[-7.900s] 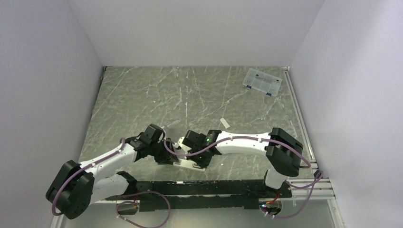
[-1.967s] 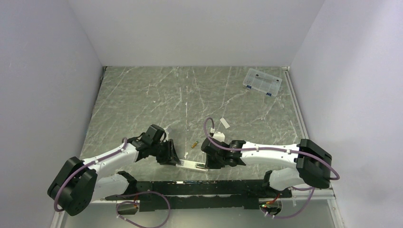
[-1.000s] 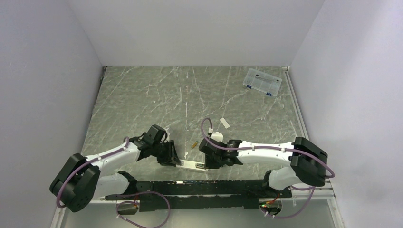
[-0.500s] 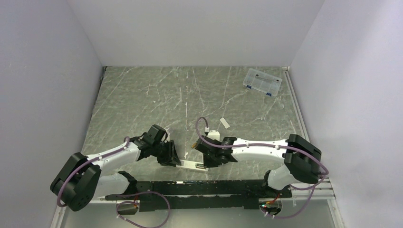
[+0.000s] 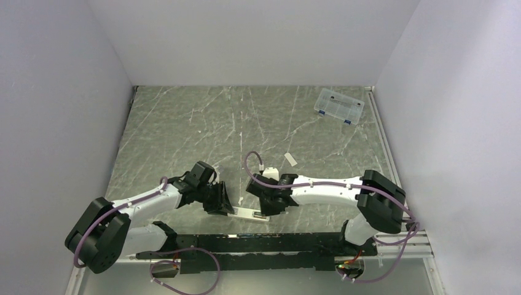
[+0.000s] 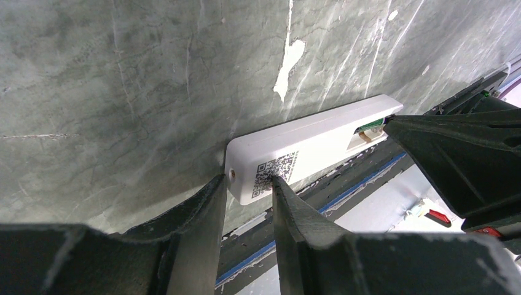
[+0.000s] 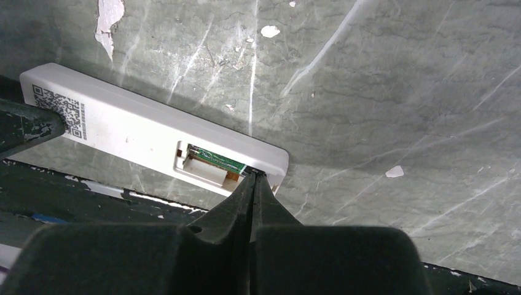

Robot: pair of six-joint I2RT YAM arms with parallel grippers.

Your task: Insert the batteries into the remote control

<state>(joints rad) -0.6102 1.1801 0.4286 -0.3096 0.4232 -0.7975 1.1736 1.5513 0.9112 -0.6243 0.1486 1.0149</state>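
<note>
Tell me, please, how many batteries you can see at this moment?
1: a dark green battery lying in the recess of the remote control, at the tips of the right fingers. Another may be hidden beneath the right arm.

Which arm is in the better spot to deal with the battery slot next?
Right. The right gripper, shut, has its tips at the open battery recess of the remote control. The left gripper clamps the remote's QR-code end, so it looks busy steadying it.
</note>
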